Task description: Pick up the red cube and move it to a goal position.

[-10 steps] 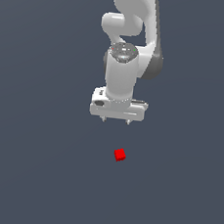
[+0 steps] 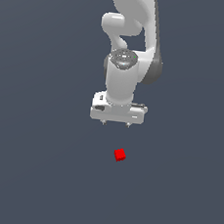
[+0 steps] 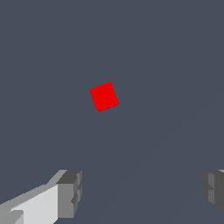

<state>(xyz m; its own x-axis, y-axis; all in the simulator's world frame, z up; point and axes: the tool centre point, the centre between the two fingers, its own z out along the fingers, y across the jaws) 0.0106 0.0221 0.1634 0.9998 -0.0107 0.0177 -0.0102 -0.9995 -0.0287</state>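
The white robot gripper (image 2: 116,123) with its grey-tipped fingers (image 3: 70,192) hangs in the air above the flat dark blue-grey table (image 2: 28,173), pointing straight down. Compared with half a second ago, the change is small: the arm's wrist sits in nearly the same place in the exterior view, perhaps a touch lower and shifted slightly toward the small bright red plain-faced cube (image 2: 120,155), which has not moved at all. So the approach is only just under way, and the arm is lining itself up rather than descending in earnest.

The fingers stand wide apart and hold nothing; in the wrist view one shows at each lower corner with bare table between them. The cube (image 3: 104,96) rests on the table by itself, untouched, well apart from the fingertips. In the exterior view it lies below the gripper and a little toward the exterior view's right of its centre line. In the wrist view it is not between the fingers but ahead of them, and its faces are turned at an angle to the line joining them.

For the task this means that nothing is grasped yet: the pick-up is at its first stage. Judging from these views, the gripper probably needs to come over the cube, perhaps turn to square up with its faces, and then go down. No goal marker is visible in either view
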